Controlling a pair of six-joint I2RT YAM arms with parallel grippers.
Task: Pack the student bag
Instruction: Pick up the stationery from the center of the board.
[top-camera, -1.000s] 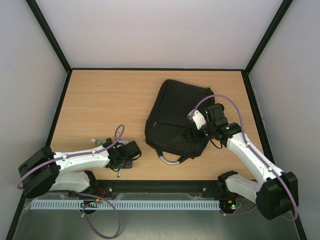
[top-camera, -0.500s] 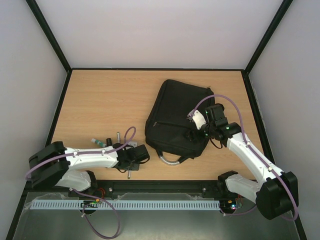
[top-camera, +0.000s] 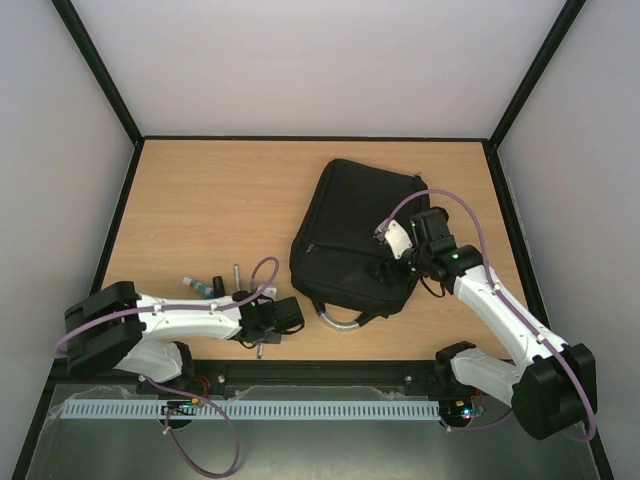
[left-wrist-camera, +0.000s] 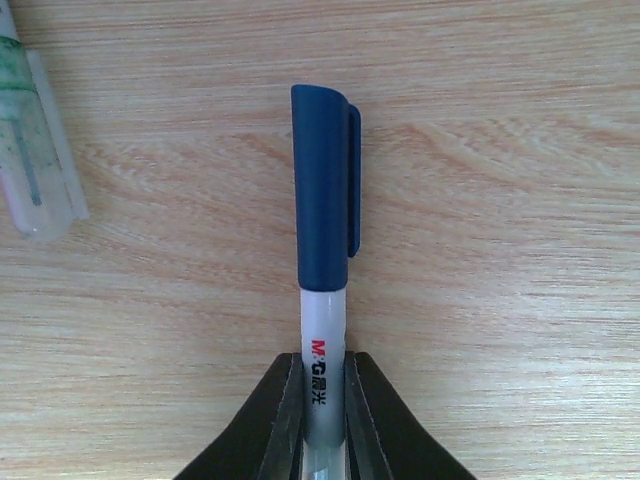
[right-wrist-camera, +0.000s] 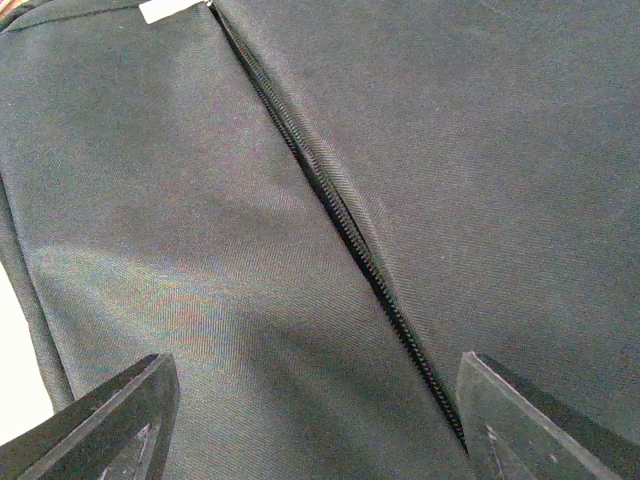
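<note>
Left wrist: left tool (left-wrist-camera: 322, 375) pinches pen (left-wrist-camera: 323, 180) by table (top-camera: 200, 200) edge; right tool (right-wrist-camera: 315, 358) gapes.

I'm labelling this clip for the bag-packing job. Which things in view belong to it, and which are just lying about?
In the job:
large black fabric backpack
white pen with dark blue cap, gripped by the left gripper
right gripper, open over the backpack

Lying about:
clear plastic marker with green inside, untouched on the wooden table; possibly to be packed later
</note>
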